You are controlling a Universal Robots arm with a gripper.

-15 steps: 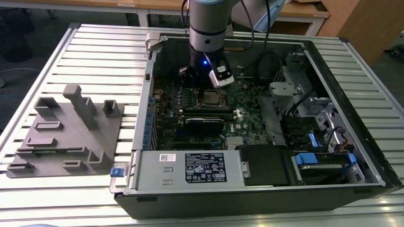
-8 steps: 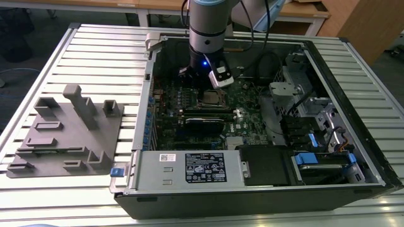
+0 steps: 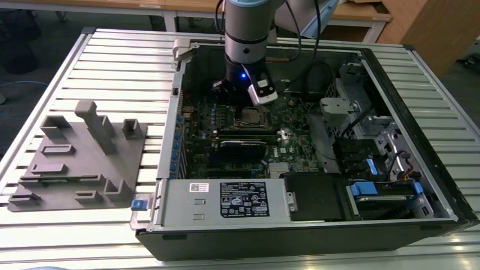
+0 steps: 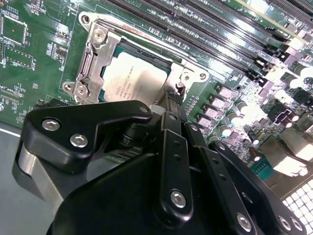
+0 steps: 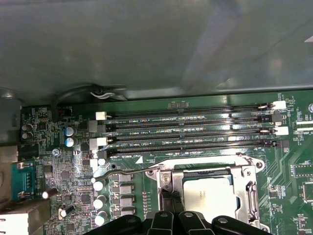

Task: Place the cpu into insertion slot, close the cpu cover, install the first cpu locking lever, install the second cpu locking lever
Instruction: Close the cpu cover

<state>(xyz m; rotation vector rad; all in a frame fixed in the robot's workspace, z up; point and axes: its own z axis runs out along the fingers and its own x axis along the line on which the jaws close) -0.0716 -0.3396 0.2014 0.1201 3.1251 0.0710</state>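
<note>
Exterior view: the arm is reaching down into the open computer case [image 3: 379,76] on the table [image 3: 112,62], with its pincer [image 3: 253,106] hanging just over the insertion slot [image 3: 251,117]. Second wrist view — the cpu [image 4: 133,81] is already sitting in the slot, and the cpu cover [image 4: 95,54] is lying down around it. The pincer's fingers are pressing together, tips right at the socket's edge. First wrist view: a locking lever [image 5: 128,172] is running beside the socket. I cannot tell whether it is latching, so the lever steps are looking unfinished.
</note>
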